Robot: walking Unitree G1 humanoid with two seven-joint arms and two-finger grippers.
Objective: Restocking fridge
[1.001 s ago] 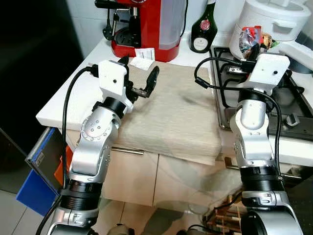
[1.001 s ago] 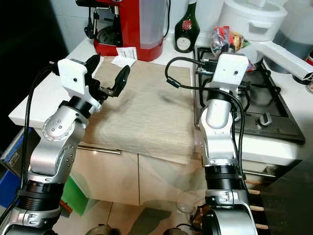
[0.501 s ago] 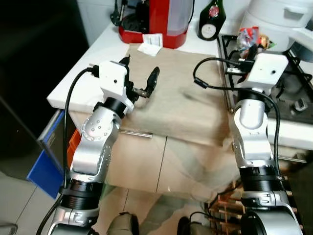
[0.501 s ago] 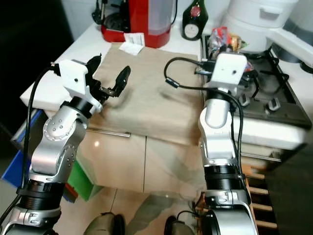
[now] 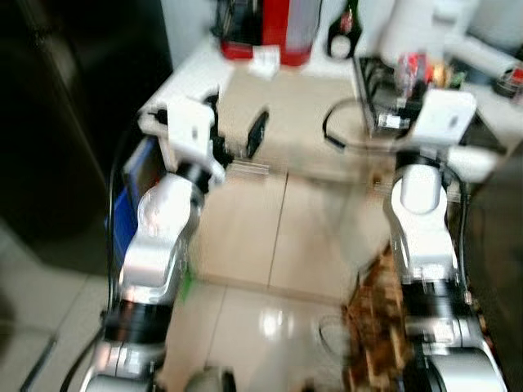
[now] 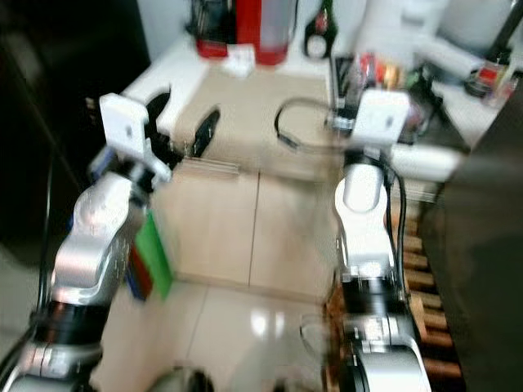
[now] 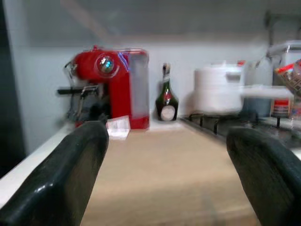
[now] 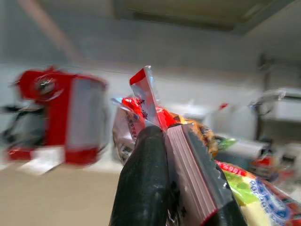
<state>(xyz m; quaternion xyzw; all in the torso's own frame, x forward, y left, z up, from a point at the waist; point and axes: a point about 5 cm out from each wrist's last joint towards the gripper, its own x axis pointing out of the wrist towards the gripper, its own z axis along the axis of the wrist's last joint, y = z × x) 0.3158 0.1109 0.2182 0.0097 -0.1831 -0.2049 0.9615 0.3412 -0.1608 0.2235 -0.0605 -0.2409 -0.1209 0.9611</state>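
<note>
Between the two black fingers of the right claw (image 8: 164, 188), pressed tight together, sits a bundle of crinkly snack packets (image 8: 155, 115), red, orange and green, gripped from below and held up at chest height near the hob (image 5: 384, 77). The left claw (image 5: 237, 135) is spread wide and empty above the near edge of the worktop (image 5: 302, 122). Compared with a second ago the whole scene has slid upward and blurred: the worktop now lies farther off, and cupboard fronts and pale floor tiles (image 5: 270, 318) show below, so I judge the robot is backing away with its load to carry it to the fridge. To its left stands a tall dark surface (image 5: 73, 122), possibly the fridge, though that is unclear. The floor behind looks open, but a wooden rack (image 5: 376, 294) sits close by the right leg, and the worktop corner is near the left arm.
</note>
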